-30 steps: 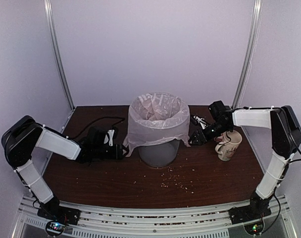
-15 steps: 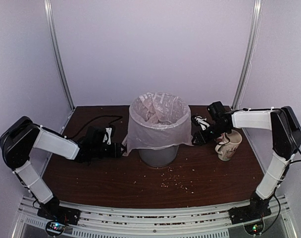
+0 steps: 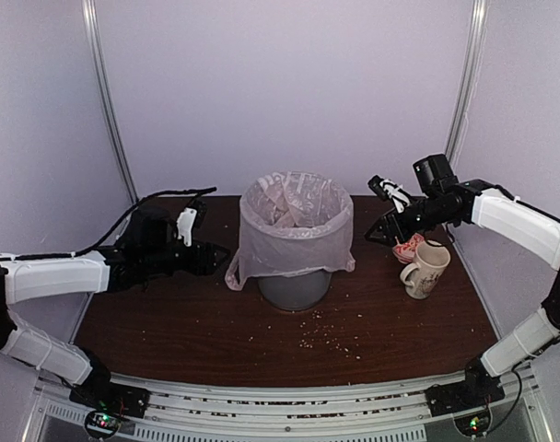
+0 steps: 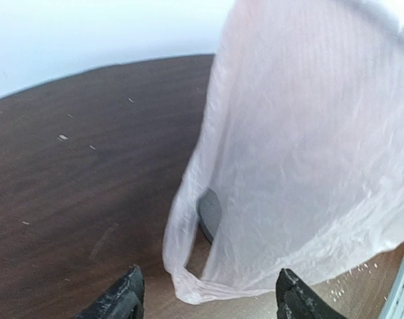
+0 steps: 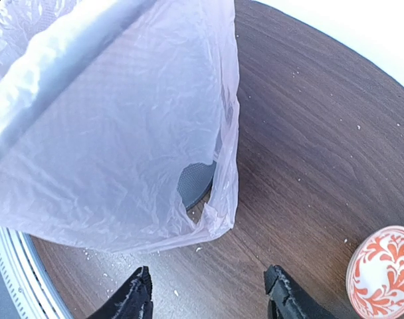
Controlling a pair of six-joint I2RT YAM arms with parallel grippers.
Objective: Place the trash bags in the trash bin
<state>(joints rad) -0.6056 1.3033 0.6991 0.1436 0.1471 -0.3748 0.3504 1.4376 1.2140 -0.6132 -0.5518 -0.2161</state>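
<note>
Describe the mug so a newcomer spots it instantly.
Start at the tall trash bin in the middle of the dark table. Look right, toward the table's right edge: the mug stands there upright. It is cream, patterned, handled, and far shorter than the bin.

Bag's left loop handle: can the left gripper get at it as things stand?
Probably yes. The left gripper is open and pointed at the trash bag, whose loop handle hangs low right in front of it. Nothing seems to stand between them.
</note>
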